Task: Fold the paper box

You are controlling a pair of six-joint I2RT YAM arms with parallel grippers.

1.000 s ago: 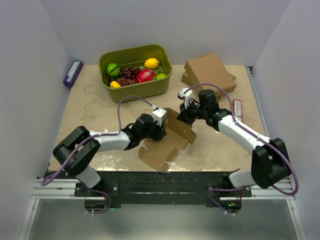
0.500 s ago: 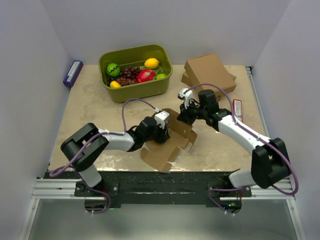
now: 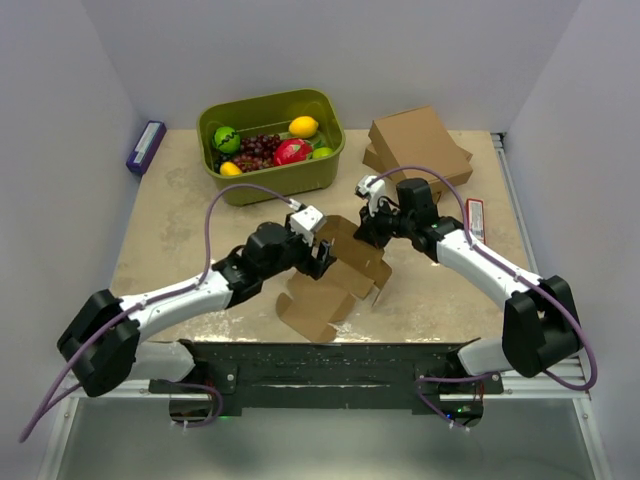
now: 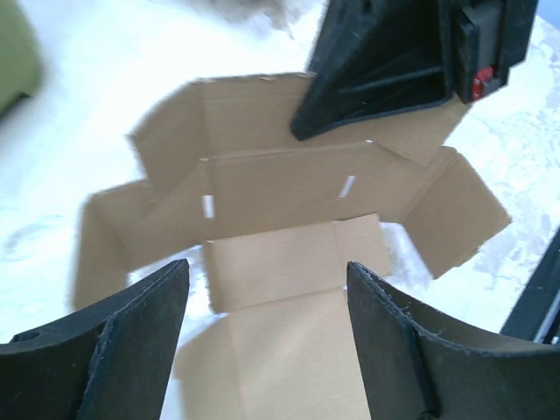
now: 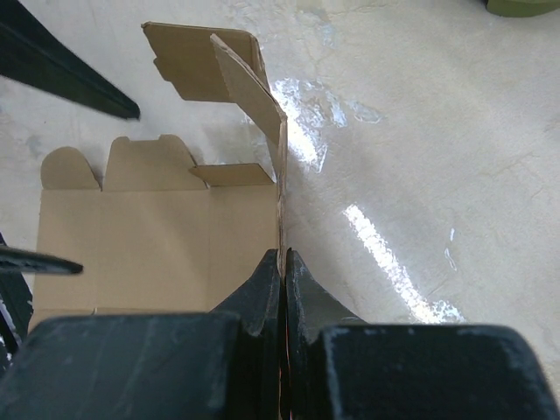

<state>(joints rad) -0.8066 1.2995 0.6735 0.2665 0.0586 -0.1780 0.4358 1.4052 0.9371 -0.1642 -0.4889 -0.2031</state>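
From above, the paper box (image 3: 330,285) is a flat brown die-cut sheet of unmarked matte card with scored creases. It lies mid-table on the near half of the mottled beige table (image 3: 180,220), with one panel raised on its far-right side. The left gripper (image 3: 318,252) hovers at the sheet's left edge, and the right gripper (image 3: 372,235) meets the raised panel. Beyond them are a green plastic tub (image 3: 300,178) of fruit and stacked cardboard boxes (image 3: 418,145). Bare table lies on both sides of the sheet. A red-labelled pack (image 3: 475,218) near the right edge is too small to read.

Left wrist: the black fingers (image 4: 114,350) stand wide apart, gripping nothing, with the slotted sheet below them.

Right wrist: the fingers (image 5: 254,293) are pinched tight on the thin edge of the upright flap
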